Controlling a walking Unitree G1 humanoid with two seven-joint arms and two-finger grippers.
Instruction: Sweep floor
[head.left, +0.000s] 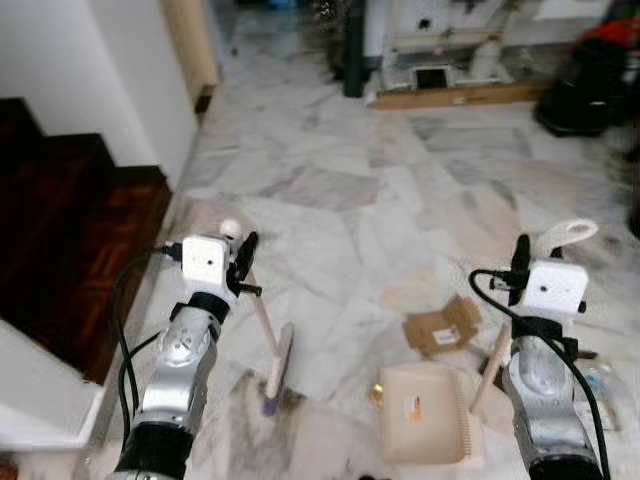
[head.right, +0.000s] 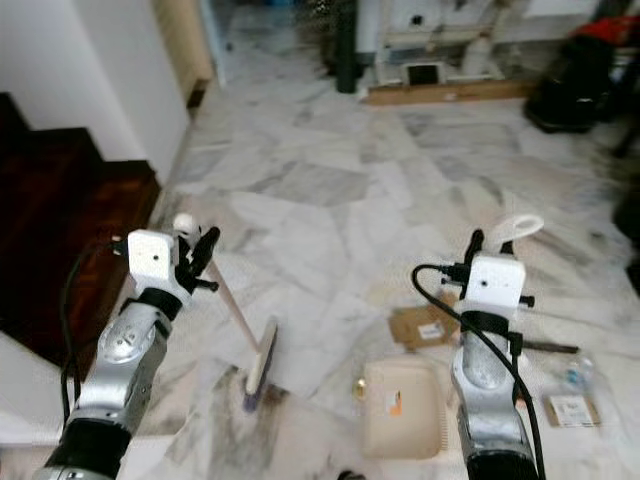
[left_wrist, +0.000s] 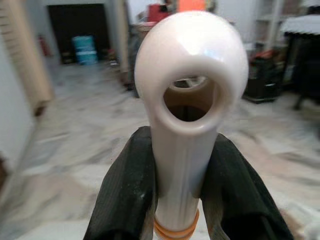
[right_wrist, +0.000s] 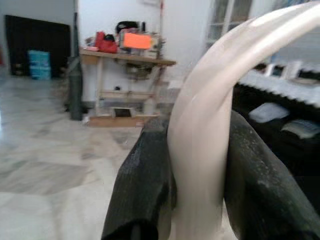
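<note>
Left gripper (left_wrist: 177, 200) pinches the broom handle (head.left: 262, 318) just under its looped tip; the broom head (head.left: 278, 368) rests on the marble floor (head.left: 330, 210) below it. Right gripper (right_wrist: 197, 200) clamps the dustpan handle (head.left: 566, 236), the dustpan (head.left: 420, 412) lying below-left, cardboard scrap (head.left: 442, 326) just beyond.

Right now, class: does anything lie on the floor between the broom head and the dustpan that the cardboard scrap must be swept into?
A small gold-coloured item does. The broom head, its handle held by the left end effector, and the dustpan, held by the right end effector, have otherwise bare marble between them. The cardboard scrap lies just beyond the dustpan.
</note>
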